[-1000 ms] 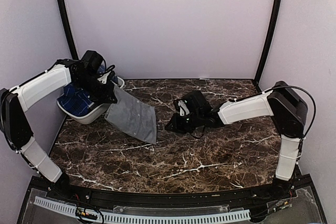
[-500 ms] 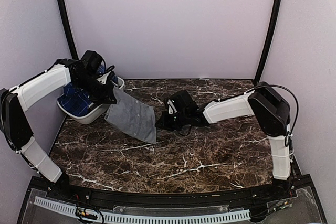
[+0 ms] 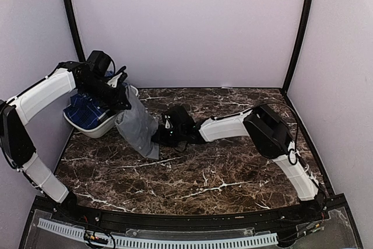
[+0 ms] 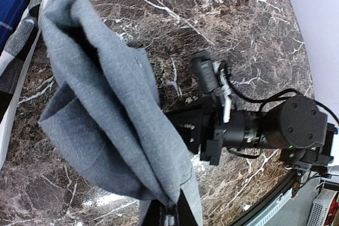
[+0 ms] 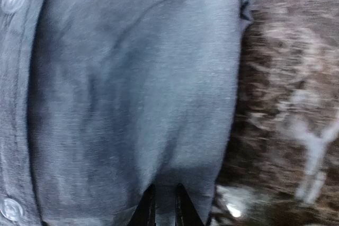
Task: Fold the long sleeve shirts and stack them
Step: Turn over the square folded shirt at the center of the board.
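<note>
Grey shirt (image 3: 140,127) | left pincer (image 4: 159,211) pinching it | right pincer (image 5: 163,205) pushing against its edge

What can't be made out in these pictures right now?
Top view: plaid shirt mostly hidden by the left arm and basket wall.
Left wrist view: jaws of the right gripper hidden behind the grey shirt.
Right wrist view: table blurred; grey shirt fills the frame.

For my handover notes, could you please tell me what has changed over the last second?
The right gripper swept left across the table and pushed into the grey shirt, bunching the hanging cloth narrower. The left gripper keeps its hold on the shirt's top; the basket and plaid shirt stayed put.
</note>
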`<action>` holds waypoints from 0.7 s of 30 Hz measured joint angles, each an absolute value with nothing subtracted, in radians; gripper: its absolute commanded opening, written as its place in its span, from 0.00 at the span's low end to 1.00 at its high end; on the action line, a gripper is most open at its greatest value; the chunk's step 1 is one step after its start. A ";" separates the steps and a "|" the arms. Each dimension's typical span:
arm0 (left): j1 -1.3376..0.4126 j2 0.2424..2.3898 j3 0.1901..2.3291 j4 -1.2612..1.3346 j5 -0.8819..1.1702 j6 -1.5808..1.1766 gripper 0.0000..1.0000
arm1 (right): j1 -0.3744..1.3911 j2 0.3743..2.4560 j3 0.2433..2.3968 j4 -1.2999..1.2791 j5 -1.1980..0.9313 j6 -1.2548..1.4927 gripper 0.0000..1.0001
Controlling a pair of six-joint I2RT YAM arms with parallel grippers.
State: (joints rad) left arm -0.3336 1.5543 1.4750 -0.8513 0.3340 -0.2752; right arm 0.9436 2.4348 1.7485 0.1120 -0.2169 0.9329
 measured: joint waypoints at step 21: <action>-0.687 1.963 1.579 -0.450 0.483 -0.596 0.49 | 0.814 1.550 0.908 0.169 -0.252 0.833 0.40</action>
State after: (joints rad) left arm -0.6872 1.9625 1.5791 -0.4503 0.4828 -0.5964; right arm 0.8143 1.5497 0.9077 0.1688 -0.2516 0.8326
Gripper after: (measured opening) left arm 0.353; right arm 0.383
